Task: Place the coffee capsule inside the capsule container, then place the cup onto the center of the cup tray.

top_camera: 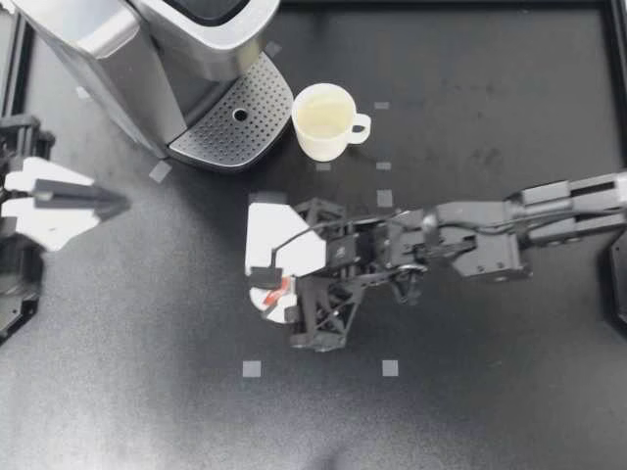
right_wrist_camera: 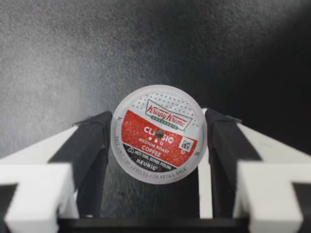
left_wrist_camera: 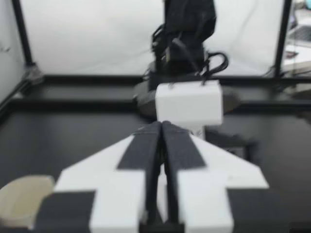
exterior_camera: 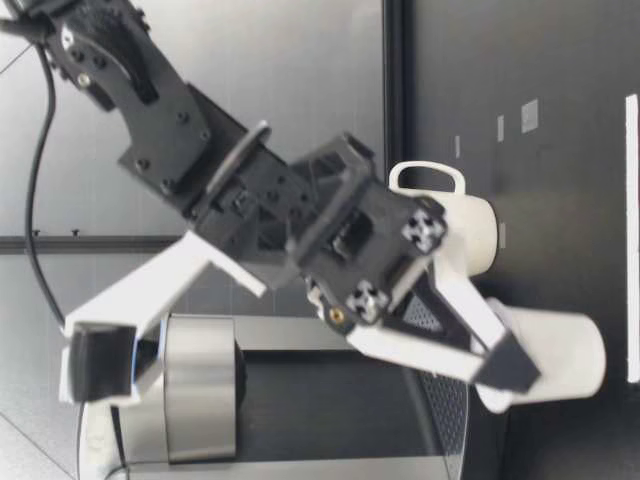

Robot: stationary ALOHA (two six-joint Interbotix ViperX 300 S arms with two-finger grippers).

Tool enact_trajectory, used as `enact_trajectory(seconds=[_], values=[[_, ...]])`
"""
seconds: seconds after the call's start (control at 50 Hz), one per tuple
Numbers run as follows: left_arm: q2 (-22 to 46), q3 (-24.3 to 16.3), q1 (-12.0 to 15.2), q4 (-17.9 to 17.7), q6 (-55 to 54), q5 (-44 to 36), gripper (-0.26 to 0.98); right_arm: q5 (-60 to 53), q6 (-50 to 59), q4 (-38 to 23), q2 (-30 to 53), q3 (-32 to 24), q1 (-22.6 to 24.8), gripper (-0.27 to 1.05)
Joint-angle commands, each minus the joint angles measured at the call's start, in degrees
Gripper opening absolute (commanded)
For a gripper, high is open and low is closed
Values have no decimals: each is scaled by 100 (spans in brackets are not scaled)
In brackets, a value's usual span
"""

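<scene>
My right gripper (top_camera: 270, 290) reaches to the middle of the table and is shut on the coffee capsule (top_camera: 265, 304). The right wrist view shows the capsule (right_wrist_camera: 158, 133) with its red and white lid facing the camera and a black pad (right_wrist_camera: 92, 141) against each side. In the low view the capsule (exterior_camera: 550, 360) stands upright, low over the table, behind one fingertip (exterior_camera: 505, 365). The white cup (top_camera: 326, 119) stands beside the machine's perforated cup tray (top_camera: 235, 122). My left gripper (top_camera: 103, 204) is moving, shut, at the far left, holding nothing.
The silver coffee machine (top_camera: 127, 59) fills the back left corner. Small grey tape squares (top_camera: 252, 368) mark the black table. A black frame rail (top_camera: 617, 98) runs along the right side. In the left wrist view my shut fingers (left_wrist_camera: 146, 150) point toward the right arm (left_wrist_camera: 189, 102).
</scene>
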Motion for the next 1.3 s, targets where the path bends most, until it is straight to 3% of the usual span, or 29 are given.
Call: enact_trajectory(seconds=[0.0, 0.08, 0.2, 0.36, 0.52, 0.7, 0.84, 1.0, 1.08, 1.14, 1.28], values=[[404, -308, 413, 0, -35, 141, 11, -18, 62, 9, -334, 9, -53, 45], [870, -694, 721, 0, -44, 642, 11, -18, 185, 9, -457, 88, -79, 45], [1547, -1468, 861, 62, 35, 1758, 11, -97, 299, 9, -606, 264, -97, 45], [2241, -2751, 861, 721, 88, 3911, 11, -237, 316, 9, -826, 571, -141, 45], [2540, -3524, 800, 1494, 0, 5080, 11, -457, 325, 18, -1090, 949, -202, 45], [2953, -4210, 316, 2944, -765, 6390, 11, -1028, 422, 18, -1318, 1389, -220, 45], [3489, -4685, -536, 4658, -1644, 7726, 11, -1213, 422, 18, -1380, 1591, -220, 45], [4087, -4667, -1292, 6688, -2522, 8815, 11, -1354, 396, 9, -1406, 1740, -220, 45], [4377, -4544, -1494, 7453, -2936, 9114, 11, -1477, 378, 9, -1450, 1872, -220, 45], [4588, -4447, -1564, 7840, -3155, 9211, 11, -1582, 378, 9, -1494, 1951, -220, 45], [4922, -4280, -1556, 8244, -3357, 9281, 11, -1872, 369, 0, -1661, 2197, -220, 45]])
